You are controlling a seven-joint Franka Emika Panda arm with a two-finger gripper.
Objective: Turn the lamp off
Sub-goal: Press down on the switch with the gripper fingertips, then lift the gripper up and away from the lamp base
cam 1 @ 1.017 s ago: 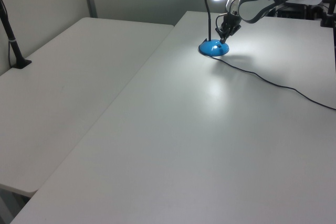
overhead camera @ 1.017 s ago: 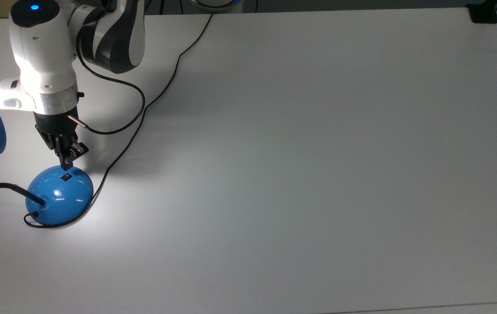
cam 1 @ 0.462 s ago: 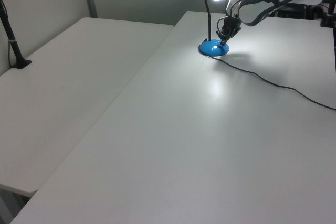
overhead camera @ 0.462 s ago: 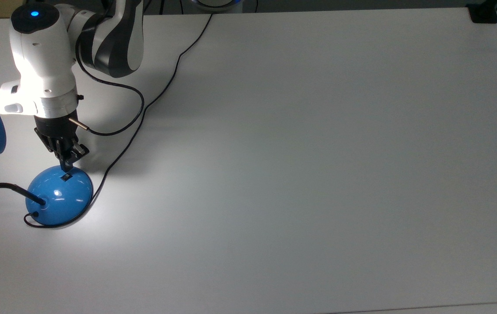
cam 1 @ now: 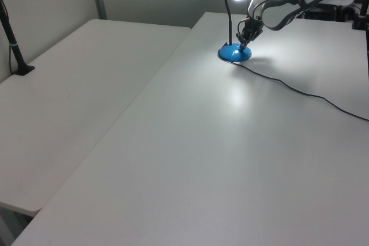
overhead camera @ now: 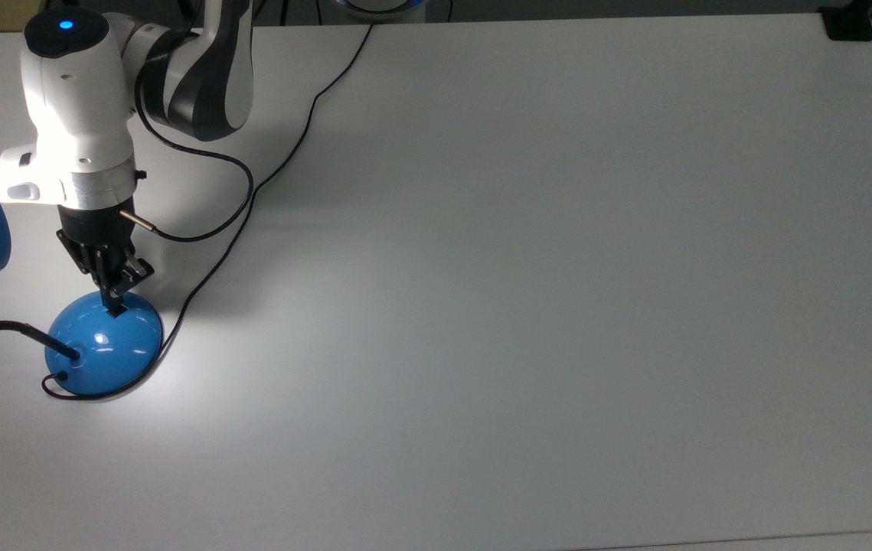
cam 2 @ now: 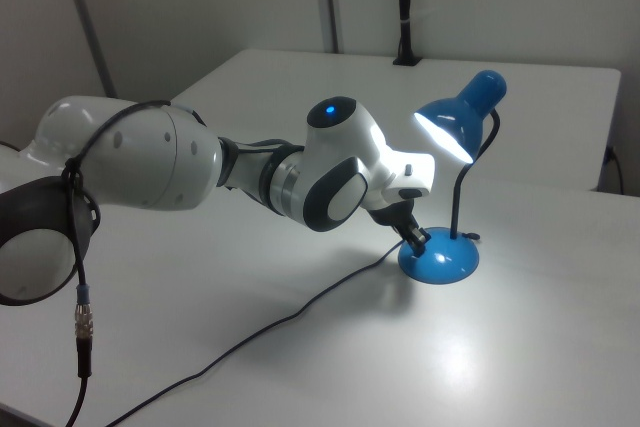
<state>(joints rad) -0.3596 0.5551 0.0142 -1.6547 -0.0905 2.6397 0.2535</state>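
While the glossy blue desk lamp point(overhead camera: 102, 353) was lit, with a bright pool of light thrown across the white table point(overhead camera: 558, 268), the black two-finger gripper point(overhead camera: 114, 304) was parked right on the upper edge of the dome-shaped base, low in the left part of the top view. The fingers looked pinched close together into one narrow tip with nothing held between them, so it was being used as a poking tool, not a grabber.

That tip was set on or just touching the small black rocker switch point(overhead camera: 115, 311). Actual contact couldn't be confirmed from any angle, tbh. In the right view the gripper point(cam 2: 418, 238) was seen tucked against the left side of the base, under the glowing rounded shade point(cam 2: 458, 119). In the left view the lamp point(cam 1: 234, 53) sat in the upper middle of the frame, the bendable neck rising up to the shade.

So the step in hand was judged to be the press itself: approach done, switch not yet flipped, since the bulb was on. A short, firm push down on the correct half of the rocker was probably what was called for next. The black cord point(overhead camera: 282, 161) trailing up the table was well out of the way.
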